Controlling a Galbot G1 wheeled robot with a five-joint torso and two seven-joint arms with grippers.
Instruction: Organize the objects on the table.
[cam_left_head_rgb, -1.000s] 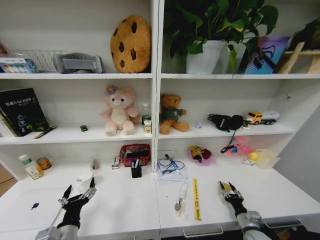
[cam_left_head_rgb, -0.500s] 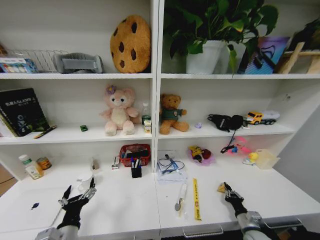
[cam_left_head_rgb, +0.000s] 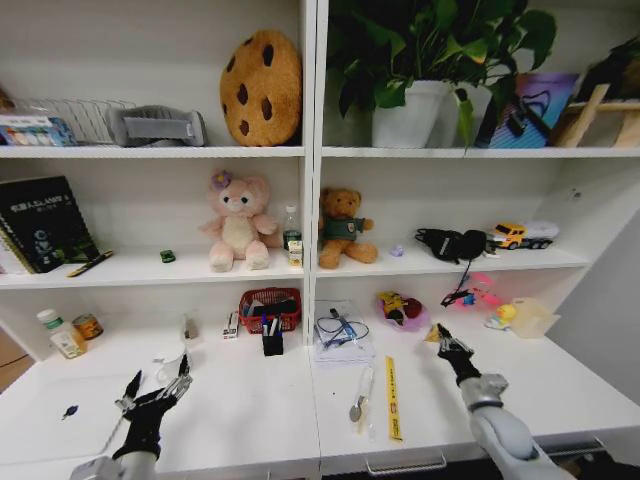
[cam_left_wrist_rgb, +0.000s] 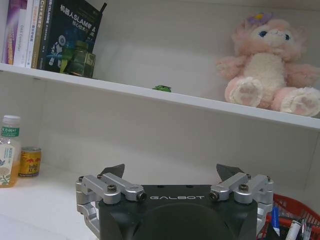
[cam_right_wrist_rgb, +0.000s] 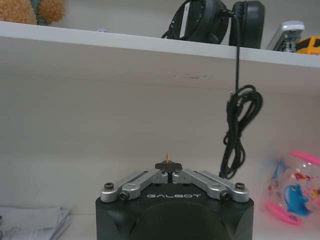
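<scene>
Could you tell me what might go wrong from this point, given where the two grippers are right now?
The right gripper is shut on a small yellowish item, pinched only at the fingertips, so it could slip out. That gripper is close to the pink toy and the dangling black cable, which it might snag or knock. The left gripper, open above the table, is near the white cup.

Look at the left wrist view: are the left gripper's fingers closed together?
No, the left gripper has its fingertips spread wide apart with nothing between them.

Right gripper (cam_right_wrist_rgb: 168, 166) — fingertips pinched together on a small orange sliver (cam_right_wrist_rgb: 167, 157). Black cable (cam_right_wrist_rgb: 239, 125) hangs at two o'clock — from headphones (cam_right_wrist_rgb: 215, 22) on shelf (cam_right_wrist_rgb: 100, 42).
</scene>
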